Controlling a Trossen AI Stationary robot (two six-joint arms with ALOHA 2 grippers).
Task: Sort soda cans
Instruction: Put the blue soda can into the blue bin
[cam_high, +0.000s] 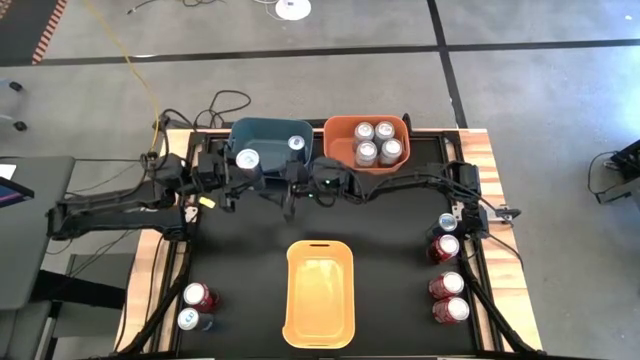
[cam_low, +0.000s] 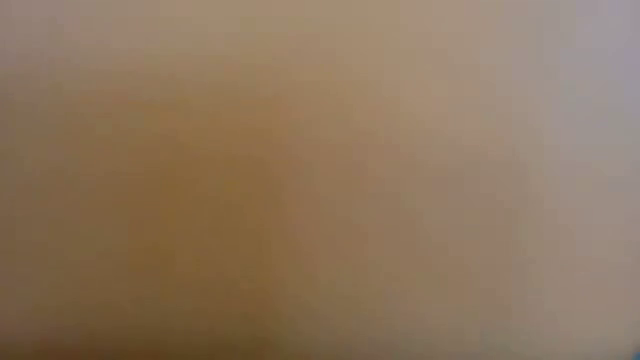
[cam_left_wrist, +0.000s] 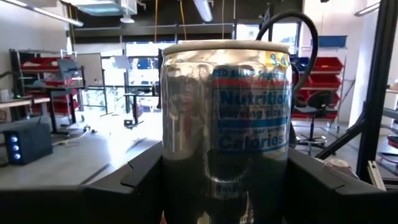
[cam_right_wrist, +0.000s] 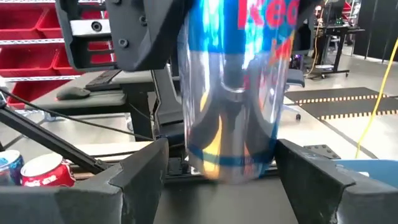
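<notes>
the left gripper is clenched on a silver can, which stands upright between its fingers, long axis vertical, silver top up, above the near rim of the blue bin. the right gripper is open and empty, just beside the left one. four silver cans stand in the orange bin beyond it

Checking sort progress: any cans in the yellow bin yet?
No, the yellow bin is empty in the high view; four cans sit in the orange bin.
</notes>
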